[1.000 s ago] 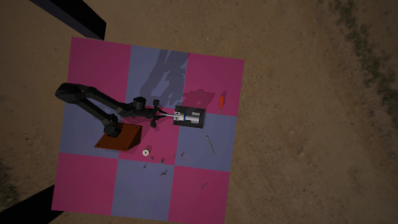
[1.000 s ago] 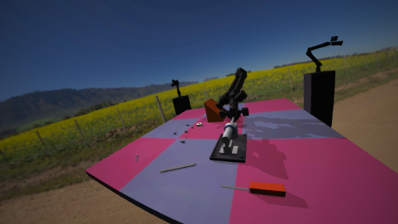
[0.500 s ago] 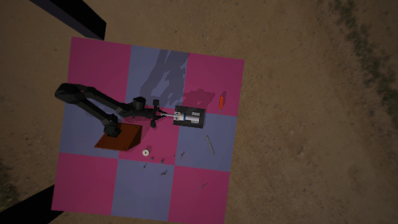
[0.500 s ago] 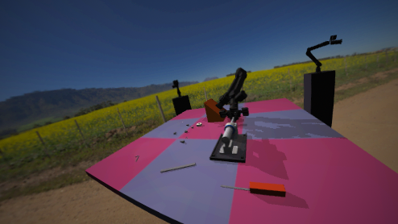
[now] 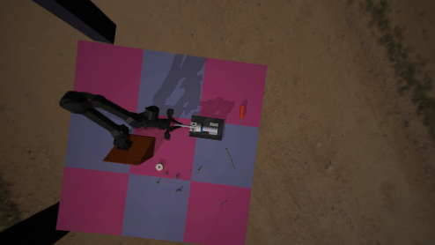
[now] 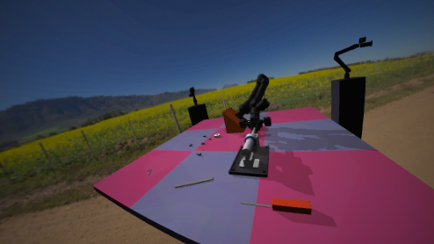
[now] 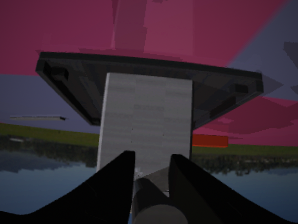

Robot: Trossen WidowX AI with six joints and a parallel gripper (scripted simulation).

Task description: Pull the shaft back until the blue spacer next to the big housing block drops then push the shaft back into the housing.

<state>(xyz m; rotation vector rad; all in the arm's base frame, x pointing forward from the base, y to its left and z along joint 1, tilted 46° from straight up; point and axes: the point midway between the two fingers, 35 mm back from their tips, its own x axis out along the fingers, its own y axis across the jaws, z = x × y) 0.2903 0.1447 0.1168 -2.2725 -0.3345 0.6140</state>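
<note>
My gripper (image 5: 176,124) (image 6: 255,128) (image 7: 152,163) is shut on the grey shaft, whose round end (image 7: 159,215) shows large at the bottom of the wrist view. The shaft (image 5: 184,126) runs from the fingers to the pale assembly on the dark base plate (image 5: 219,137) (image 6: 263,170) (image 7: 220,89). A broad light grey block face (image 7: 145,112) fills the middle of the wrist view beyond the fingertips. A blue band, the blue spacer (image 5: 202,128) (image 6: 250,138), still sits in line on the assembly beside a pale cylinder (image 5: 210,129) (image 6: 249,145). Other spacers cannot be made out.
An orange wedge block (image 5: 129,153) (image 6: 234,124) stands by the arm. A white ring (image 5: 159,167) (image 6: 217,135) and several small screws lie near it. A thin rod (image 5: 230,159) (image 6: 194,183) and an orange-handled screwdriver (image 5: 241,112) (image 6: 292,205) lie beyond the plate.
</note>
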